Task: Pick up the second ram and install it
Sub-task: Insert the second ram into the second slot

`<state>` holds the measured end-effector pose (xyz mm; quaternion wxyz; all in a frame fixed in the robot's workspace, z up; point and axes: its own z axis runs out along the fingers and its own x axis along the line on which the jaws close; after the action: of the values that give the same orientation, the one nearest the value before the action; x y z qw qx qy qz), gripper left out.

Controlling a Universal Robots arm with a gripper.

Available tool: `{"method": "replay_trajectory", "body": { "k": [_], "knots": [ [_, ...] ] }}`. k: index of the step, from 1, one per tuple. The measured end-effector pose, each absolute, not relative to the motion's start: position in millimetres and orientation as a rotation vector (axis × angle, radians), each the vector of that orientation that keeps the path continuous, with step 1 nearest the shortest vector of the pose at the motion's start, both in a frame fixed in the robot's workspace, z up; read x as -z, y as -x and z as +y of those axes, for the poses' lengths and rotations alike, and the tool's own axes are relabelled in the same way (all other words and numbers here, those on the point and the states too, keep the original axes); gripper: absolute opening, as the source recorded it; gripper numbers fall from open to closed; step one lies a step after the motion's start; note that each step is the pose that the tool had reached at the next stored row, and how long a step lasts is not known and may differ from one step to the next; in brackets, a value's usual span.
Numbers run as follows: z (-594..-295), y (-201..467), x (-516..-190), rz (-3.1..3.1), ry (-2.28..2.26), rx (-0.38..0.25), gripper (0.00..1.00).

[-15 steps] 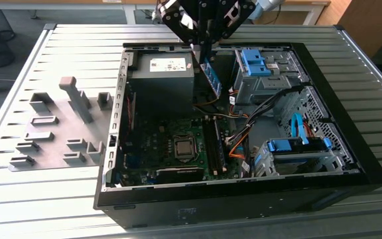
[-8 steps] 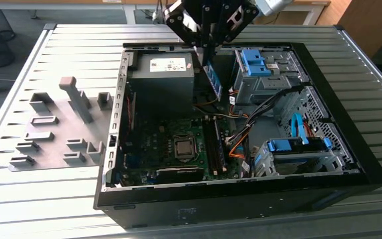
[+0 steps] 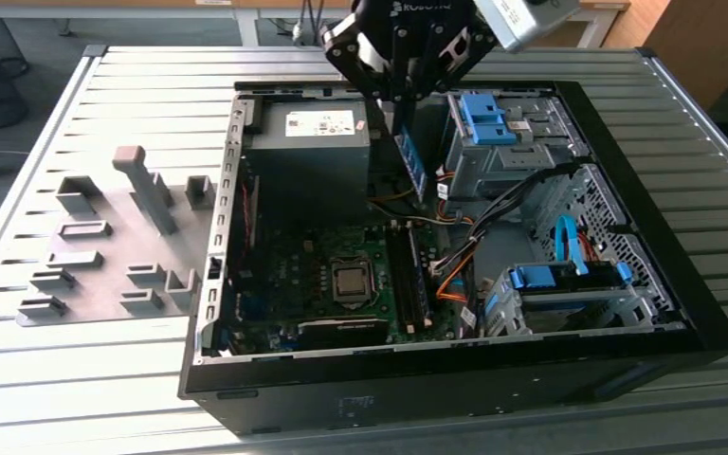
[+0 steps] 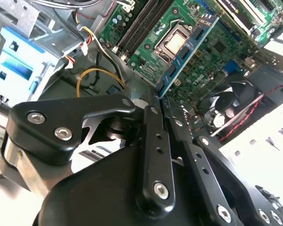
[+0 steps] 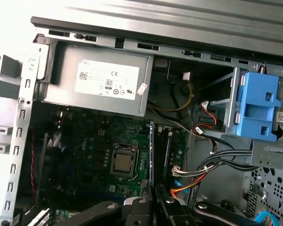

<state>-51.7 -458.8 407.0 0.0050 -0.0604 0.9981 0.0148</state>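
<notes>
On the slatted metal counter, at the exterior view's left, sits a grey fixture block with upright pegs and slots, just beside the open black computer case. Moving rightward into the case, a grey power supply with a white label fills the far corner, and below it lies the green motherboard with its filled processor socket near the middle. Just right of the socket run the dark memory slots. Above these slots hangs the black hand, its fingers closed tight on the upper end of the second ram, a thin blue-green stick held edge-down, hanging above the board and apart from it. In the second wrist view the ram juts out from between the pinched fingers, dark chips showing along its face, with the socket and slots beyond it. In the first wrist view the ram appears as a thin blue edge lined up close beside the slots. Further right stand the bright blue drive-bay clips, orange and black cables, and another blue-clipped drive cage in the near right corner.
</notes>
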Motion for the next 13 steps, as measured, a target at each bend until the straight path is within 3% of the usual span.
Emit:
{"method": "replay_trajectory", "body": {
  "k": [13],
  "knots": [
    [-459, 41, -384, 3.127, 0.144, -0.045, 0.14]
  ]
}}
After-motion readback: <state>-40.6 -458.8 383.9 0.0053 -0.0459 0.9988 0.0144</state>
